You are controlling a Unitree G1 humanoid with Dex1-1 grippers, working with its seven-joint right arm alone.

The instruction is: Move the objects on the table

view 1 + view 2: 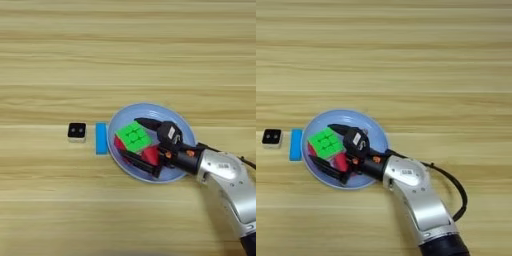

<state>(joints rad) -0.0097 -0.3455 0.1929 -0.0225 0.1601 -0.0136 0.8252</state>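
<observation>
On the table point(125, 45), a blue plate point(175, 117) rests.

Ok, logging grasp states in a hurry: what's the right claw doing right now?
Right claw: open, fingers spread over the blue plate, straddling the puzzle cube and red cube; gripping neither.

You see the black two-fingered gripper point(129, 140) spread wide around the green-topped puzzle cube point(133, 136), solid red cube point(150, 155) between its fingers, inside the pale blue round plate point(150, 109).
</observation>
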